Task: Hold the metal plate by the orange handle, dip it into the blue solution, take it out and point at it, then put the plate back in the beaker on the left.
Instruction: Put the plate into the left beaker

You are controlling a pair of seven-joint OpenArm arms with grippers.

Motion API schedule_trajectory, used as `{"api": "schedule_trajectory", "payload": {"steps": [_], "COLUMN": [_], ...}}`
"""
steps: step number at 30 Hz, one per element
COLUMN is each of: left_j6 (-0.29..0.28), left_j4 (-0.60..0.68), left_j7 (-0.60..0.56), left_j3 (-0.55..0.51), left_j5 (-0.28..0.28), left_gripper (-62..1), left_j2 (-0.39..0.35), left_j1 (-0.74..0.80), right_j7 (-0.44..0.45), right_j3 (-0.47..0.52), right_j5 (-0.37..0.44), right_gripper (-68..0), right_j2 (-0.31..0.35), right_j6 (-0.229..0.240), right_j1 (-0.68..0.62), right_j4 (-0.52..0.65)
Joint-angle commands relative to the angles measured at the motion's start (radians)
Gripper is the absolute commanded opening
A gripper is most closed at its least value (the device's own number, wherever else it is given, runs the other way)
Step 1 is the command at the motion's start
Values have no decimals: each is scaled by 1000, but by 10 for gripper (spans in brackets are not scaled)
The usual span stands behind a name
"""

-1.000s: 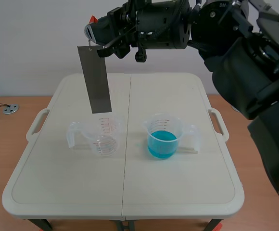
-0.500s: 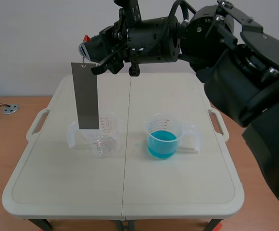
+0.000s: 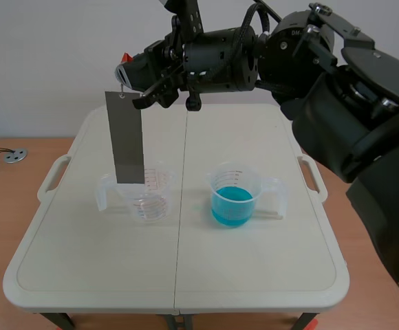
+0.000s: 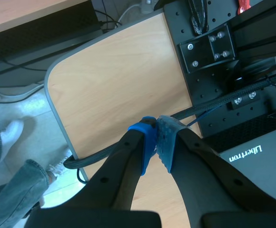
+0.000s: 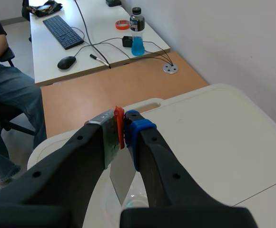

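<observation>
A grey metal plate (image 3: 125,137) hangs nearly upright from its orange handle (image 3: 125,56), with my right gripper (image 3: 129,74) shut on the handle high over the table's left half. The plate's lower edge is level with the rim of the clear empty beaker (image 3: 146,196); whether it is inside I cannot tell. The beaker of blue solution (image 3: 234,198) stands to the right, apart from the plate. In the right wrist view my gripper (image 5: 123,124) pinches the orange handle (image 5: 119,127), and the plate (image 5: 123,175) hangs below. My left gripper (image 4: 156,138) is shut on nothing, off the table.
The white folding table (image 3: 268,275) has a centre seam and side handles. In the right wrist view a seated person (image 5: 7,95) is beside a desk with a keyboard (image 5: 62,31), a mouse and a bottle (image 5: 137,33). Under the left gripper are a wooden desktop (image 4: 114,85) and a person's leg (image 4: 14,194).
The right arm has carried the plate left and a little lower. The plate has swung from a tilt to nearly upright over the clear beaker.
</observation>
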Motion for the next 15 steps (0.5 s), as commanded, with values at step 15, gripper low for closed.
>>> {"api": "schedule_trajectory", "payload": {"steps": [15], "left_j6": [-1], "left_j4": [7], "left_j7": [-10], "left_j3": [-7], "left_j5": [-3], "left_gripper": [-594], "left_j2": [-27], "left_j1": [8], "right_j7": [34], "right_j3": [2], "right_j5": [-27], "right_gripper": [-662], "right_j2": [3], "right_j6": [-3], "right_j1": [23], "right_j4": [-54]}}
